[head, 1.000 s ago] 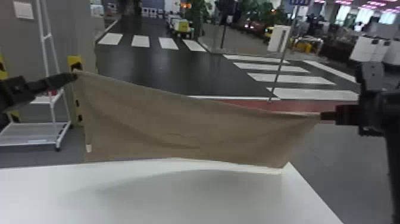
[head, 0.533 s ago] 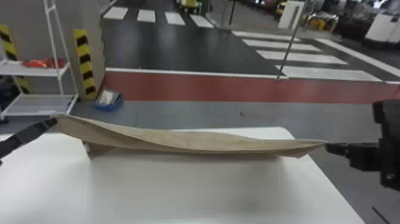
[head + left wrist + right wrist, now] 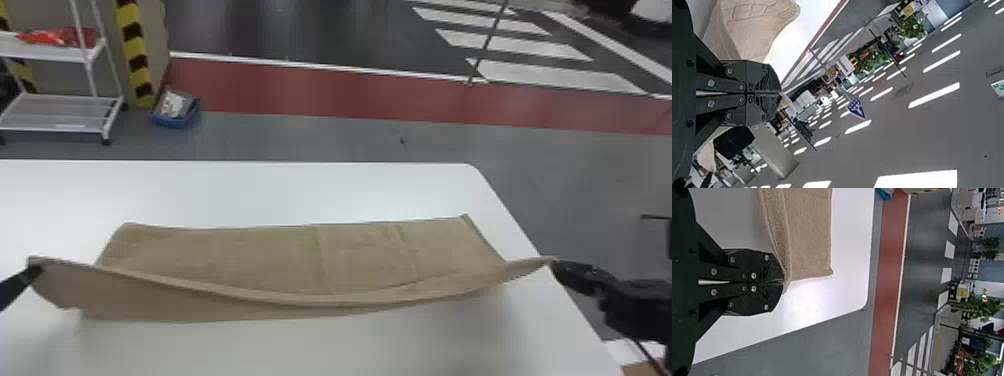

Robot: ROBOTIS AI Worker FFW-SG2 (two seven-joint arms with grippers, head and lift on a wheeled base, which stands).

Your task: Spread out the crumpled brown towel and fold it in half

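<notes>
Lower left and right: left gripper (image 3: 36, 272) and right gripper (image 3: 556, 267) clench brown towel (image 3: 260, 257); uneven lowering could skew the fold.

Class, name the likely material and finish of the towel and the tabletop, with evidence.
Brown towel: matt woven cloth, probably cotton terry; its surface looks pebbly and looped.
Tabletop: smooth white satin finish, perhaps laminate or plastic; light spreads across it in soft patches.

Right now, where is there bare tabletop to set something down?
Bare tabletop lies beyond the towel and in front of its lifted edge. Crowded: across the towel, left fingers and right fingers pinching its raised corners.
</notes>
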